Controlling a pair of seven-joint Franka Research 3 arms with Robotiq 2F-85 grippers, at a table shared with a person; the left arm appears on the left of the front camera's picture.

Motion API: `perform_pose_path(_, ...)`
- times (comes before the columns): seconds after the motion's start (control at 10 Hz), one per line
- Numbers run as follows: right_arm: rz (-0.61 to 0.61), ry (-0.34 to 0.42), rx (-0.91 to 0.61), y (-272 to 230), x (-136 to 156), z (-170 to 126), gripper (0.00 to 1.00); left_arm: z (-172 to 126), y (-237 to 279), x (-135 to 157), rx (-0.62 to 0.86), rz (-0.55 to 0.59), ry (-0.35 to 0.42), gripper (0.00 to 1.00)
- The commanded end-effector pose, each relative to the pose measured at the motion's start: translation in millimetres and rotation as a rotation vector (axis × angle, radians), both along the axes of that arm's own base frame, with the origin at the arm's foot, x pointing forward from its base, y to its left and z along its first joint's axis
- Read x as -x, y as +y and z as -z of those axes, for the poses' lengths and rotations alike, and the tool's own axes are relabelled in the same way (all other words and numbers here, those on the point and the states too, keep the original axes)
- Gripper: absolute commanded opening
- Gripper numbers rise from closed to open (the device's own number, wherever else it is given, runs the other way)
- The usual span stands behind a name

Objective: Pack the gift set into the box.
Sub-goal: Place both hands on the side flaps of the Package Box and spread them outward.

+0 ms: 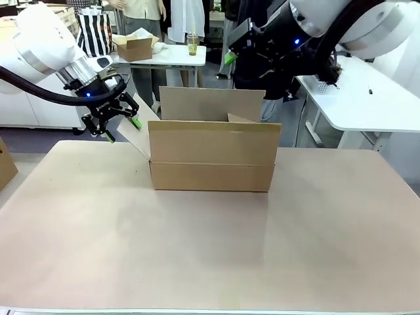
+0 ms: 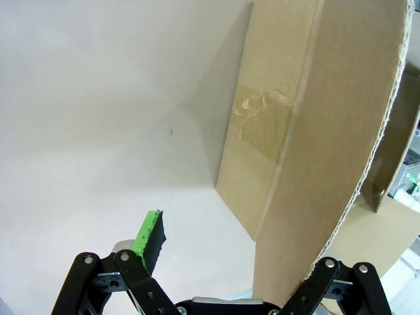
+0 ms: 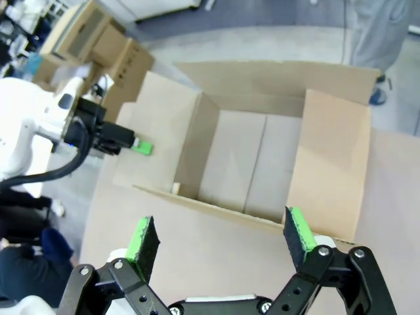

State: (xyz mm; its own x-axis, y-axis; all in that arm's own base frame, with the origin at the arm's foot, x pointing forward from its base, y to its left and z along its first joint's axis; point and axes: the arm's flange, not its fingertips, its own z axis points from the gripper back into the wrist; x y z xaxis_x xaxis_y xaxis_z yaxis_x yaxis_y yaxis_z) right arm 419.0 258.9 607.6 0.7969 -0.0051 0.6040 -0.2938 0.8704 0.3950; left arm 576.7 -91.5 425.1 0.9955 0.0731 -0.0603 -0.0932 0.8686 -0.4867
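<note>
The box [image 1: 210,154] stands open at the table's far middle, flaps spread, and the right wrist view looks down into its bare inside [image 3: 236,164]. My left gripper [image 1: 123,128] is open at the box's left flap [image 2: 308,151]; the flap edge runs between its fingers, close to the right one, which it hides, while the left green pad [image 2: 149,237] stands well apart. My right gripper [image 1: 231,58] hangs high above the box's back edge, open [image 3: 220,239] with nothing between its pads. The gift set is out of view.
A smaller cardboard box with white paper [image 1: 134,47] and a plastic cup [image 1: 192,43] sit on a white table behind. Another white table [image 1: 361,98] stands at the right. A brown box corner [image 1: 5,164] shows at the left edge. A person [image 3: 374,33] stands beyond the box.
</note>
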Motion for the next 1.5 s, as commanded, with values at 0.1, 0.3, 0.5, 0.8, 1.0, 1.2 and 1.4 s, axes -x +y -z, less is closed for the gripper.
perform_pose_path(0.1, 0.059, 0.146, 0.011, 1.6, -33.1, -3.5, 1.00, -1.8, 1.8, 1.3, -0.015, -0.004, -0.002, 1.00)
perform_pose_path(0.3, 0.080, 0.229, 0.107, 22.8, -57.7, 11.0, 1.00, -1.8, 1.8, 1.3, -0.015, -0.004, -0.002, 1.00)
perform_pose_path(0.5, 0.096, 0.284, 0.253, 58.1, -74.2, 30.7, 1.00, -1.8, 1.8, 1.3, -0.015, -0.004, -0.002, 1.00)
perform_pose_path(0.8, 0.118, 0.292, 0.483, 107.8, -95.9, 75.7, 1.00, -1.8, 1.8, 1.3, -0.015, -0.004, -0.002, 1.00)
perform_pose_path(1.0, 0.107, 0.283, 0.644, 131.1, -98.1, 110.8, 1.00, -1.8, 1.8, 1.3, -0.015, -0.004, -0.002, 1.00)
perform_pose_path(1.2, 0.088, 0.273, 0.571, 110.2, -85.2, 115.6, 1.00, -1.8, 1.8, 1.3, -0.015, -0.004, -0.002, 1.00)
perform_pose_path(1.4, 0.069, 0.292, 0.643, 124.6, -85.1, 130.7, 1.00, -1.8, 1.8, 1.3, -0.015, -0.004, -0.002, 1.00)
